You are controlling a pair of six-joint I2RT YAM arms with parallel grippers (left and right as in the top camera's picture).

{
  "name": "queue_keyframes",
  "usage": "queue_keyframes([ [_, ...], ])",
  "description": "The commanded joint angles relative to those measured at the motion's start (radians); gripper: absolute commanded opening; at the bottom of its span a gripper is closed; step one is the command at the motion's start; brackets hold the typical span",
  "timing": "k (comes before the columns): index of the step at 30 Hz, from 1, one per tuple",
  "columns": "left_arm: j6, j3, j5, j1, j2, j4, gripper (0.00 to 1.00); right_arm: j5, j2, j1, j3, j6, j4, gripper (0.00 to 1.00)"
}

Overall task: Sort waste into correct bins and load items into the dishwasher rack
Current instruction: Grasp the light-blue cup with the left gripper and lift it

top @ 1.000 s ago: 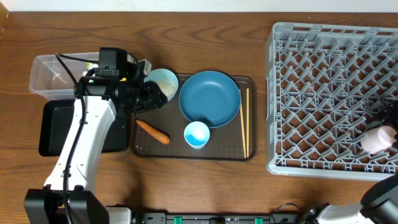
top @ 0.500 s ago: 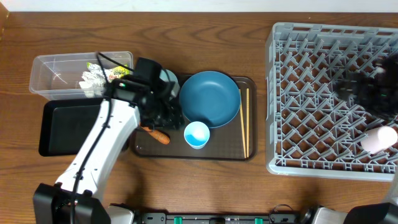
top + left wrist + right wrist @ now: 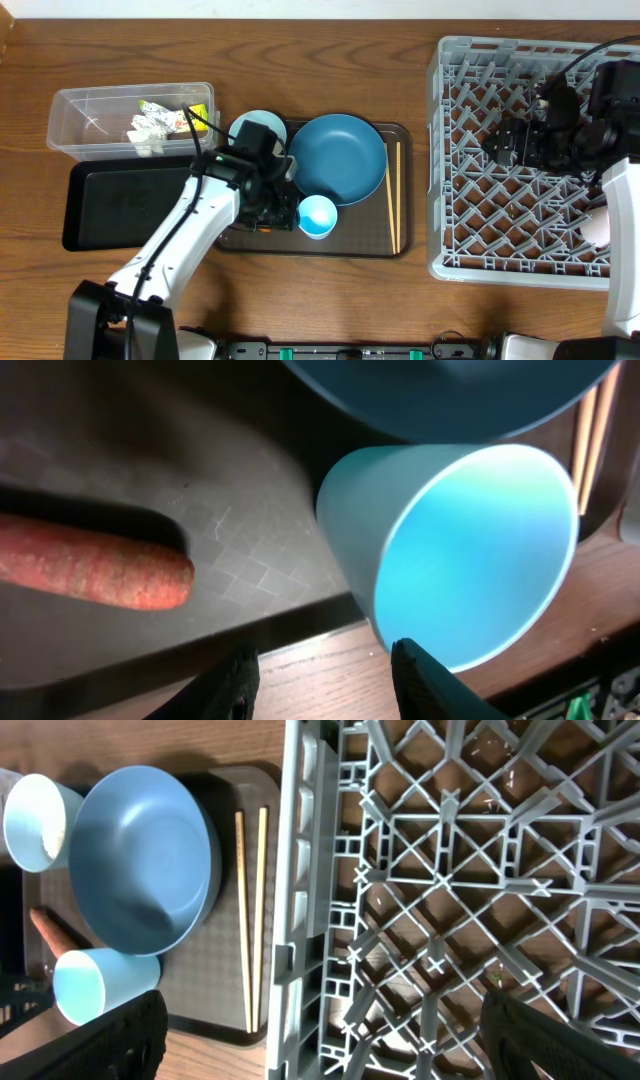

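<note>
Over the front edge of the serving tray (image 3: 362, 232), with the left gripper (image 3: 325, 680) parted and empty: steer clear of the carrot piece (image 3: 90, 565) by the front-left corner, shift toward the light blue cup, seemingly the target, straddle its rim, then pinch gently.

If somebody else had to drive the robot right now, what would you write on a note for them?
Left fingers open, empty, at the brown tray's edge near carrot and blue cup. Right fingers wide open, empty, above the rack.
Done: wrapper and paper in the clear tub; pink cup in the rack.
Left to do: carrot, blue dish, white bowl, blue cup, chopsticks, all on the brown tray.
</note>
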Motion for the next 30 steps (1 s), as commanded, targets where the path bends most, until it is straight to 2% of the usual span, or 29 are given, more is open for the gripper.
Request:
queue_keyframes([
  [1, 0.009, -0.015, -0.012, -0.014, 0.023, 0.022, 0.46, 0.006, 0.002, 0.010, 0.000, -0.014, -0.005, 0.99],
  [9, 0.009, -0.016, -0.012, -0.060, 0.062, 0.056, 0.44, 0.017, 0.002, 0.010, 0.000, -0.014, -0.019, 0.98],
  [11, 0.008, -0.016, -0.012, -0.063, 0.063, 0.068, 0.30, 0.017, 0.002, 0.010, 0.000, -0.014, -0.020, 0.98],
  [13, -0.018, -0.016, -0.012, -0.063, 0.063, 0.086, 0.23, 0.017, 0.002, 0.010, 0.000, -0.014, -0.022, 0.98],
  [15, -0.048, -0.016, -0.012, -0.063, 0.063, 0.105, 0.19, 0.018, 0.002, 0.010, 0.000, -0.014, -0.024, 0.98],
  [16, -0.055, -0.016, -0.012, -0.063, 0.063, 0.110, 0.14, 0.018, 0.002, 0.010, 0.000, -0.014, -0.024, 0.99],
  [20, -0.059, -0.016, -0.012, -0.063, 0.063, 0.100, 0.07, 0.029, 0.002, 0.010, 0.000, -0.015, -0.023, 0.99],
  [30, -0.058, 0.047, 0.010, -0.023, 0.020, -0.058, 0.06, 0.047, 0.002, 0.010, 0.000, -0.016, -0.023, 0.99],
])
